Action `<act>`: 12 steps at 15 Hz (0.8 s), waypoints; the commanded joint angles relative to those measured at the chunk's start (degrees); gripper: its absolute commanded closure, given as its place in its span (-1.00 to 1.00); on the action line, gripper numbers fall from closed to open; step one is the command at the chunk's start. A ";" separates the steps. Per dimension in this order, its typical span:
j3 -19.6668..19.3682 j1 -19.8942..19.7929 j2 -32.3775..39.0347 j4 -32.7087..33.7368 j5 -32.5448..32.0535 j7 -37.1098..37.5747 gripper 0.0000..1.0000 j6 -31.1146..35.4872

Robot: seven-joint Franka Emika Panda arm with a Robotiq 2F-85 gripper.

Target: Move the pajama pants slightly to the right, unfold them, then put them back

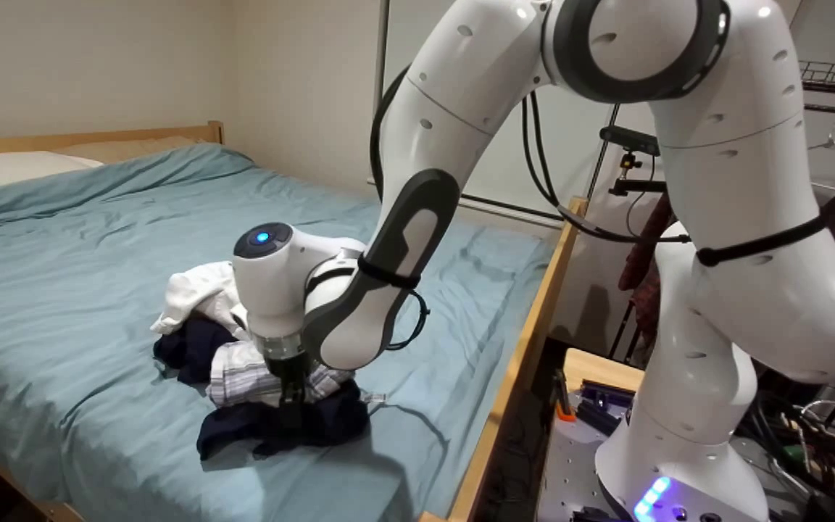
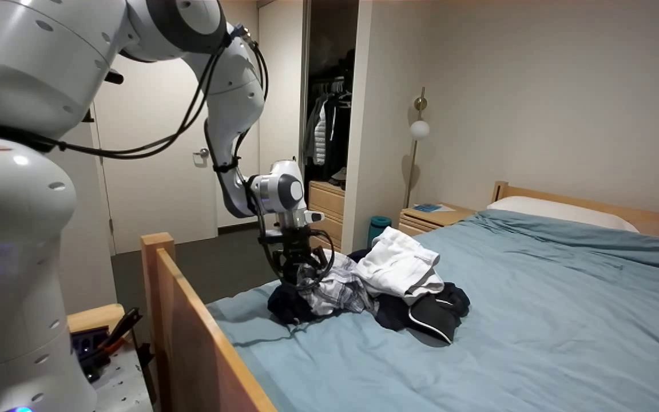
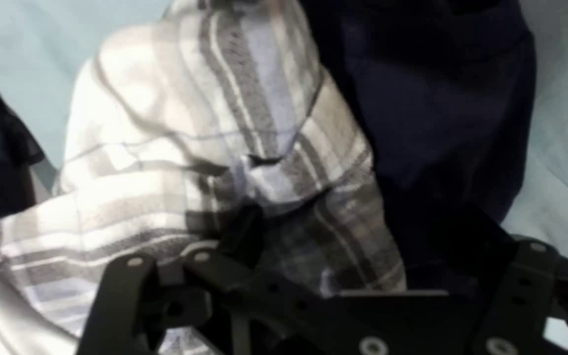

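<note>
The plaid pajama pants (image 1: 240, 373) lie bunched on the bed in white, grey and pale blue. They also show in an exterior view (image 2: 338, 292) and fill much of the wrist view (image 3: 156, 143). A dark navy garment (image 1: 233, 431) lies against and partly under them; it also shows in the wrist view (image 3: 442, 113). My gripper (image 1: 291, 417) points down at the pile, low into the cloth. In the wrist view the gripper's (image 3: 363, 231) fingers stand wide apart, one over the plaid cloth and one over the navy cloth. Plaid and navy cloth lie between them.
A white garment (image 2: 398, 266) lies on a black garment with white piping (image 2: 435, 317) beside the plaid pants. The blue bed sheet (image 1: 113, 217) spreads around the pile. A wooden bed rail (image 1: 515, 362) stands between the bed and the robot base.
</note>
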 commanded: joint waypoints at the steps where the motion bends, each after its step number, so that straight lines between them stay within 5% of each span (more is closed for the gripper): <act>1: 1.00 -2.58 -3.24 1.95 -2.02 0.61 -0.46 -5.49; 3: 2.56 -5.05 -2.70 3.52 -0.69 -1.27 -0.39 -6.13; 12: 7.82 -13.79 -1.36 8.14 3.21 -10.05 0.82 -6.96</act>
